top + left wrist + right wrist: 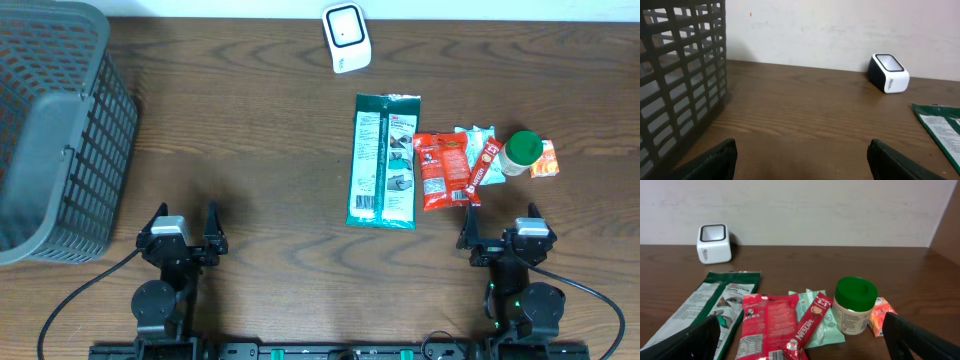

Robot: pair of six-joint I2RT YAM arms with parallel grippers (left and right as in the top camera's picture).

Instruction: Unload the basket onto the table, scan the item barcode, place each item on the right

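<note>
A row of items lies at the right of the table: a long green packet [384,160], a red snack packet [437,172], a red Nescafe stick [482,170], a mint packet [474,135], a green-lidded jar [521,153] and a small orange box [545,160]. The white barcode scanner [346,37] stands at the far edge. My right gripper [500,228] rests open near the front edge, just short of the items, with nothing between its fingers [695,340]. Far to the left, my left gripper [186,218] is open and empty over bare wood. From the right wrist I see the jar [855,305] upright.
A dark grey mesh basket [60,130] fills the left end of the table and looms at the left of the left wrist view [680,85]. A pale wall runs behind the scanner [888,73]. The brown wooden table [250,150] lies between basket and items.
</note>
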